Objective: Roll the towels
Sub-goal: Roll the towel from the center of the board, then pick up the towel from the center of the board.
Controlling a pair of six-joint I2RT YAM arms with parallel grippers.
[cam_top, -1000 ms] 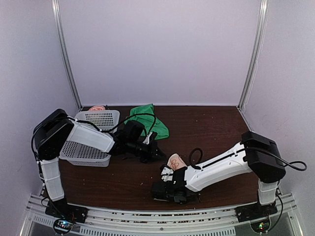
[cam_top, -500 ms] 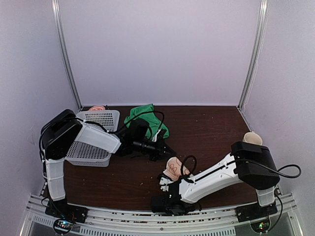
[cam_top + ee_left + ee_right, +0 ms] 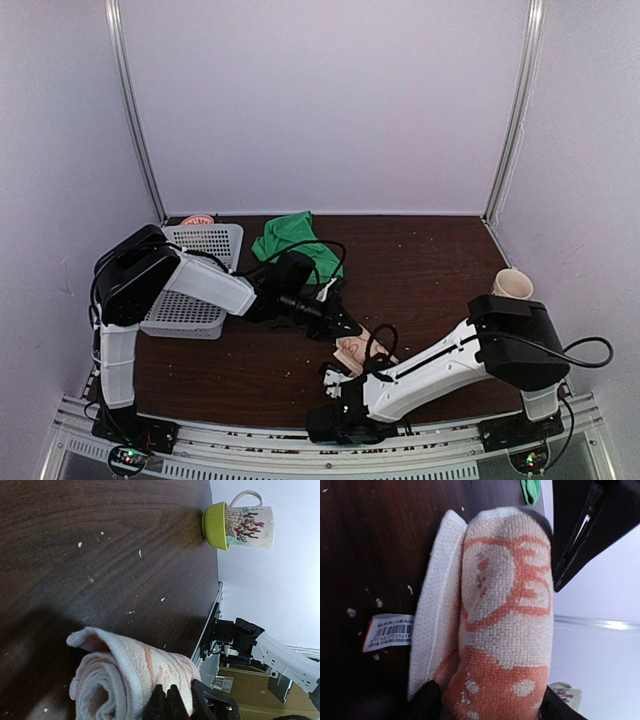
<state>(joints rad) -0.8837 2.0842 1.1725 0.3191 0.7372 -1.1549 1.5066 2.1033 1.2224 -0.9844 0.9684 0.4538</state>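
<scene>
The pinkish-beige towel [image 3: 357, 349] with orange figures lies rolled up on the dark table, near the front middle. My right gripper [image 3: 345, 380] is open, its black fingers [image 3: 426, 701] standing on either side of the roll [image 3: 505, 630]. My left gripper [image 3: 343, 324] is shut, and its tips [image 3: 167, 697] press against the top of the roll [image 3: 120, 680] from the far side. A loose flap with a barcode label [image 3: 390, 632] sticks out of the roll. The green towel [image 3: 293, 240] lies crumpled at the back, partly behind the left arm.
A white perforated basket [image 3: 190, 285] sits at the left. A mug [image 3: 512, 285] with a green inside and red coral print [image 3: 240, 526] stands upright at the right, behind the right arm's elbow. White crumbs dot the table [image 3: 100, 540].
My left arm has reached right and forward until its shut tips touch the roll. My right gripper has drawn back toward the front edge and opened around the roll. The mug has come into view.
</scene>
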